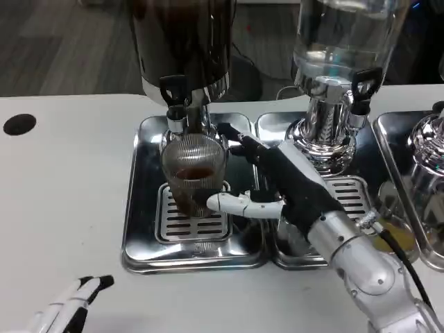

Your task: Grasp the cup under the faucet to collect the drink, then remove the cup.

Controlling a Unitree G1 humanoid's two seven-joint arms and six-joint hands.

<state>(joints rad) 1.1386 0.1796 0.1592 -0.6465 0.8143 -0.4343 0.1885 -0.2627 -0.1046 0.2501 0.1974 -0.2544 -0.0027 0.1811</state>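
A ribbed clear cup [194, 163] stands on the slotted grate [177, 225] of the left steel drip tray [142, 229], right under the black-handled faucet [175, 97] of the dark drink dispenser [184, 41]. Dark liquid fills its lower part. My right hand [295, 184] reaches in from the right, still open around the cup, with the white thumb across its front low down and the other fingers around its back and right side. My left hand [69, 305] hovers at the bottom left corner above the table, fingers stretched out and holding nothing.
A clear-tank dispenser [333, 69] with its own tap and tray [350, 198] stands just behind my right forearm. A third steel dispenser [430, 152] is at the right edge. A black round hole [19, 123] marks the table's left.
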